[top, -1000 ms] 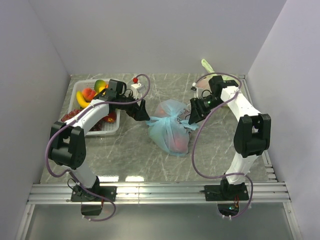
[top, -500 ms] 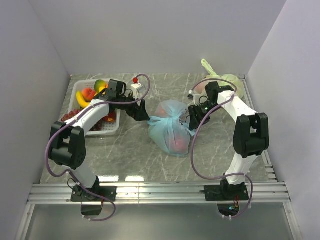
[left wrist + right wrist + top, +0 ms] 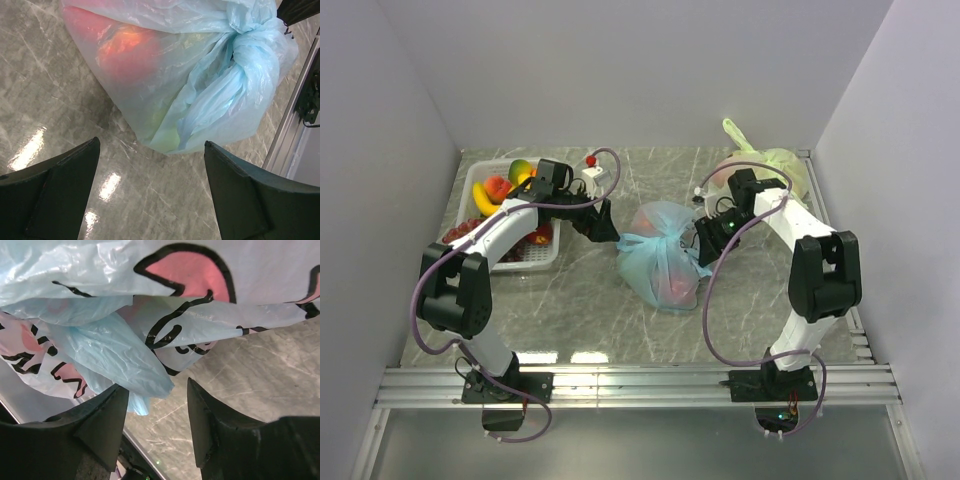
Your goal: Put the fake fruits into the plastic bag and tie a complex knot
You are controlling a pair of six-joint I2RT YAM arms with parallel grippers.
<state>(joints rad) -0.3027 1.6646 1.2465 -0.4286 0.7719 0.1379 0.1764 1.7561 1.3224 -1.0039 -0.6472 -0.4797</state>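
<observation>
The light-blue plastic bag [image 3: 661,252] lies mid-table with fake fruits inside, red and green showing through [image 3: 125,47]. Its knot [image 3: 665,238] is a twisted bunch on top, seen also in the left wrist view [image 3: 245,42]. My left gripper [image 3: 607,232] is open at the bag's left side, empty, with the bag's edge [image 3: 175,145] just beyond its fingertips. My right gripper [image 3: 701,243] is open at the bag's right side. A loose blue ear [image 3: 115,360] hangs by its left finger, not clamped. The bag's printed marks [image 3: 185,270] fill that view.
A white basket [image 3: 470,192] at the back left holds bananas, a peach and other fruits [image 3: 498,187]. A pale yellow-green tied bag [image 3: 775,165] sits at the back right behind my right arm. A small white object with a red knob [image 3: 592,166] is mounted on the left arm's wrist.
My right gripper has moved slightly left and down toward the bag's right side. The left arm and the bag have barely moved.
</observation>
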